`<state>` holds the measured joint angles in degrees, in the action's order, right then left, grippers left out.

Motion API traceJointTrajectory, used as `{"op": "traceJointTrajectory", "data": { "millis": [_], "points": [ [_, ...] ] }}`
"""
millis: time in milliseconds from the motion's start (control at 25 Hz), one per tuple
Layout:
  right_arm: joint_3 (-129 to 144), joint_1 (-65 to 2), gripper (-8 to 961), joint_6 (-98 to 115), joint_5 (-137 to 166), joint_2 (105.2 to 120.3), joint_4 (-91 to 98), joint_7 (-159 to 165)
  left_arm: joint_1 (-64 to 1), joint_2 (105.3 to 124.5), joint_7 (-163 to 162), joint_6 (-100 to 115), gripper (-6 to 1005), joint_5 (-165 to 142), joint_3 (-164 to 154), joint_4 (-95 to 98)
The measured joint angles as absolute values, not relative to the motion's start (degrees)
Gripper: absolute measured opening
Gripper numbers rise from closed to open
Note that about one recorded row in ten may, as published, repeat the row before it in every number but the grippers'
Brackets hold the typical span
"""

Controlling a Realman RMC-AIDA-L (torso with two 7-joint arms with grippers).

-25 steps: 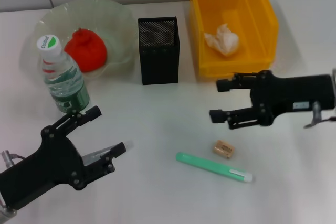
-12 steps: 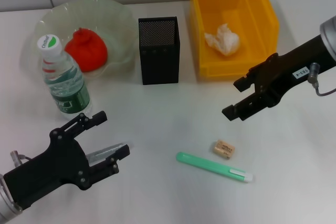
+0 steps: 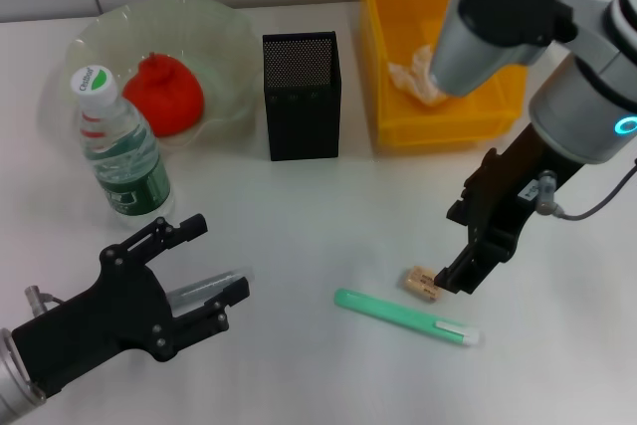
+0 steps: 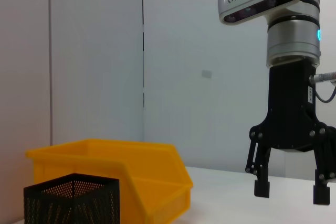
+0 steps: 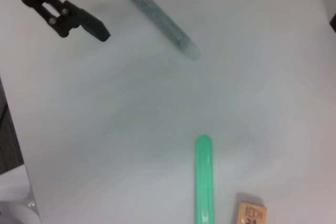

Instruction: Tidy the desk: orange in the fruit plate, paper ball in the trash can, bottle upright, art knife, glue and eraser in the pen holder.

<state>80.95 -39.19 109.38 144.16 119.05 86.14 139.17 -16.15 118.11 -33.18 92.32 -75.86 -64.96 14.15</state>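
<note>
The eraser (image 3: 422,283) and a green glue stick (image 3: 403,317) lie on the white desk at the front right. My right gripper (image 3: 460,264) points straight down just right of the eraser, open and holding nothing; the left wrist view shows this right gripper (image 4: 289,192) with its fingers spread. My left gripper (image 3: 214,261) is open at the front left, and the slim grey art knife (image 3: 204,291) lies on the desk beside its nearer finger. The orange (image 3: 162,95) sits in the fruit plate (image 3: 90,32). Beside the plate the bottle (image 3: 119,151) stands upright. The paper ball (image 3: 423,75) is in the trash can (image 3: 443,131). Between plate and can stands the pen holder (image 3: 301,97).
The right wrist view looks down on the green glue stick (image 5: 203,182), the eraser (image 5: 251,214), the art knife (image 5: 157,17) and the left gripper's finger (image 5: 84,19). My right arm's silver upper links hang over the trash can. A pale wall stands behind the desk.
My right arm swung from lying level near the trash can to pointing down, bringing its gripper down beside the eraser. The left gripper crept slightly rightwards.
</note>
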Motion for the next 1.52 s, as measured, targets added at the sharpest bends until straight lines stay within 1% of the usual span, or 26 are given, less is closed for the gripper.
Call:
{"op": "traceJointTrajectory", "data": {
  "millis": [360, 1280, 1400, 1520],
  "points": [
    [90.34, -39.98, 823, 107.44, 144.39, 119.38, 85.49, 139.62, -16.44, 118.21, -33.18, 92.15, 790, -75.85, -65.19, 14.16],
    [99.61, -39.67, 822, 101.24, 144.5, 119.62, 81.88, 146.68, -16.7, 118.32, -33.05, 91.73, 786, -76.49, -65.57, 14.15],
    [100.74, -39.73, 818, 99.91, 144.49, 119.62, 81.05, 147.02, -16.71, 118.35, -33.05, 91.72, 786, -76.52, -65.57, 14.15],
    [101.46, -39.85, 786, 99.05, 144.46, 119.62, 80.69, 147.56, -16.77, 118.38, -33.04, 91.68, 785, -76.56, -65.57, 14.15]
  ]
}}
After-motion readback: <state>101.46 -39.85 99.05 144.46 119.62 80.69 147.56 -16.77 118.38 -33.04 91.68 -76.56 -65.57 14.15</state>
